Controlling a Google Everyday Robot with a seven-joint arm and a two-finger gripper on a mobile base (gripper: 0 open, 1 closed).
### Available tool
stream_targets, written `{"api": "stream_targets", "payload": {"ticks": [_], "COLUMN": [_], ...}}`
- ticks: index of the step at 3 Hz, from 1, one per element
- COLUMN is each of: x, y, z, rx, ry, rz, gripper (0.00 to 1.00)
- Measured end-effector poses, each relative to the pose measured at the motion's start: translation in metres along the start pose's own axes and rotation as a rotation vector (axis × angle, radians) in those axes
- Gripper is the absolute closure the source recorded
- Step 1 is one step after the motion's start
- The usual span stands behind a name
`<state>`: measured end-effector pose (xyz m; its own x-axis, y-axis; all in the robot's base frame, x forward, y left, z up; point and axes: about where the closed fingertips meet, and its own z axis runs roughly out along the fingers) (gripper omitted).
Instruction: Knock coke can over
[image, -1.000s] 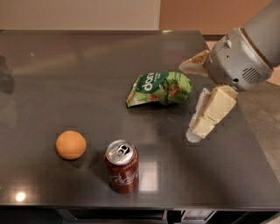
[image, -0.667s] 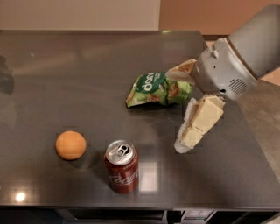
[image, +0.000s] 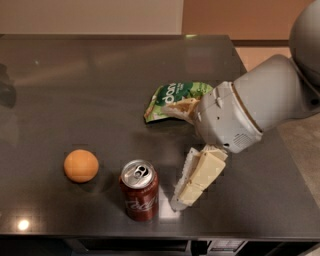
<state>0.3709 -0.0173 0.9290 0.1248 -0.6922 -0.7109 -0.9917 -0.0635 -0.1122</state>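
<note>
The coke can (image: 139, 197) stands upright near the table's front edge, dark red with a silver top and pull tab. My gripper (image: 171, 157) is just to the right of the can, with its fingers spread wide apart and nothing between them. The lower finger (image: 197, 179) points down toward the table a short way right of the can, apart from it. The upper finger (image: 176, 108) lies over the green snack bag. The arm's grey wrist (image: 235, 117) reaches in from the right.
An orange ball (image: 81, 165) sits left of the can. A green snack bag (image: 172, 94) lies behind the can, partly under my gripper. The dark table (image: 100, 90) ends just in front of the can and on the right beyond the arm.
My gripper has moved left and toward the front edge, from beside the snack bag to close beside the can. The can, ball and bag have not moved.
</note>
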Motion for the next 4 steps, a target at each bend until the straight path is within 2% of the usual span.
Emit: {"api": "stream_targets", "payload": {"ticks": [1,2,3,4], "x": [-0.002,-0.006,-0.01,-0.015], "y": [0.007,0.019,0.031,0.035], "z": [0.012,0.032,0.049,0.057], "rx": [-0.002,-0.024,-0.051,-0.066], "ry": [-0.04,-0.12,-0.172,-0.197], "rz": [-0.007,0.022,0.041,0.048], "gripper": [0.0,0.0,0.0,0.0]}}
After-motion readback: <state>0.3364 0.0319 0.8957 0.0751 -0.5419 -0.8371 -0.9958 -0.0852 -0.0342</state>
